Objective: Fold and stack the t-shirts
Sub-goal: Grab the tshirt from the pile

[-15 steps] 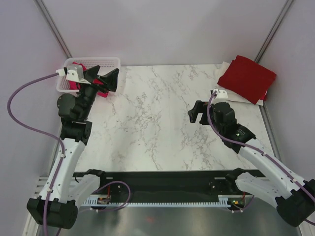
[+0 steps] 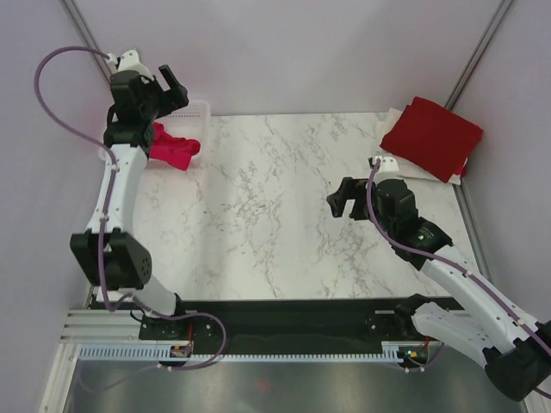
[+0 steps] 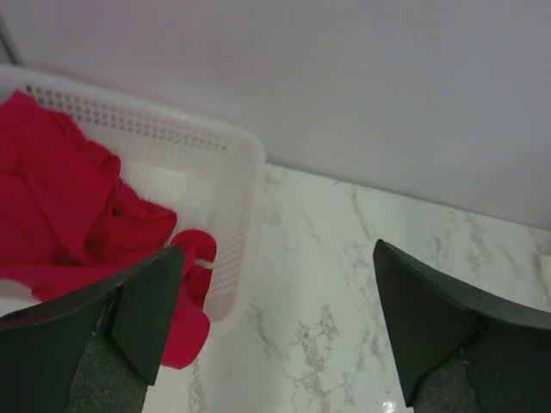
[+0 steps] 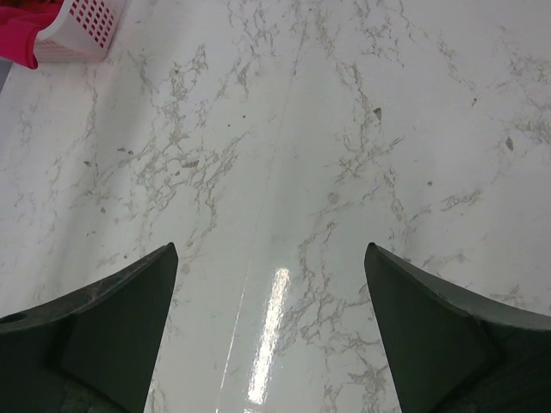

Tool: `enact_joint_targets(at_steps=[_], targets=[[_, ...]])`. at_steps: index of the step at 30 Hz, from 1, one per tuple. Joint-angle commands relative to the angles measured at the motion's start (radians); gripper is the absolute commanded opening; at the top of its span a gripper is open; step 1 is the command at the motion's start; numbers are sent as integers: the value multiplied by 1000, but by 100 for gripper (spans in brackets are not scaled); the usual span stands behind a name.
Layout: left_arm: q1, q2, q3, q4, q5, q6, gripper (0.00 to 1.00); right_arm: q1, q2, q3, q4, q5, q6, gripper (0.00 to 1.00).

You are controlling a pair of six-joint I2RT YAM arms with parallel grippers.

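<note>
The left gripper [image 3: 277, 325] is open wide. Nothing is between its two dark fingers [image 3: 142, 323]. It hangs in the air over the far left corner of the table [image 2: 258, 206], high above a white basket [image 2: 197, 109] with little holes in its walls.

A bright red t-shirt [image 3: 60, 198] lies bunched up in the basket. It is not folded. One floppy part of it hangs over the basket's wall, out to the side of the marble table.

The middle of the table is white with grey lines like stone.

The right gripper [image 2: 343, 197] is further along, over the right half of the table. It is open wide too, and it holds nothing. In its own camera you see only the marble under it, with the basket far off in the corner.

In the far right corner lies a dark red t-shirt [image 2: 432, 136]. It is folded into a flat square. It rests on top of some white cloth [image 2: 395, 116], which peeks out at its left side and its near edge. Both grippers are well apart from this pile.
</note>
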State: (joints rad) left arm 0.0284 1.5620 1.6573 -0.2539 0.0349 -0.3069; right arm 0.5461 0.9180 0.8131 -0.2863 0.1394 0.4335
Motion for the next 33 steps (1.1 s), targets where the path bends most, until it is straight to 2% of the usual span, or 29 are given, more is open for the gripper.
enact_joint_targets(at_steps=[1,3,4,5,9,12,16,23,31,33], targets=[[27,156,148,-274,-110,-54,95,0,-22,-22,-16,-38,7,98],[36,289,282,-349,-141,-34,88,0,-24,-26,-31,-53,7,98],[39,335,341,-387,-156,-31,87,0,-24,-32,-33,-58,7,98],[47,436,469,-480,-191,-28,86,0,-27,-35,-39,-61,7,98],[64,634,747,-657,-222,-21,83,2,-21,-52,-36,-55,8,98],[67,708,841,-743,-271,-32,83,-1,8,-45,-36,-52,7,98],[70,675,779,-774,-300,-67,81,2,41,-29,-37,-69,-4,98],[71,541,497,-711,-325,-74,81,2,54,-31,-30,-87,-10,98],[116,511,345,-634,-265,-67,80,0,51,-41,-34,-80,-9,98],[117,504,319,-611,-263,-63,75,0,55,-42,-34,-78,-7,98]])
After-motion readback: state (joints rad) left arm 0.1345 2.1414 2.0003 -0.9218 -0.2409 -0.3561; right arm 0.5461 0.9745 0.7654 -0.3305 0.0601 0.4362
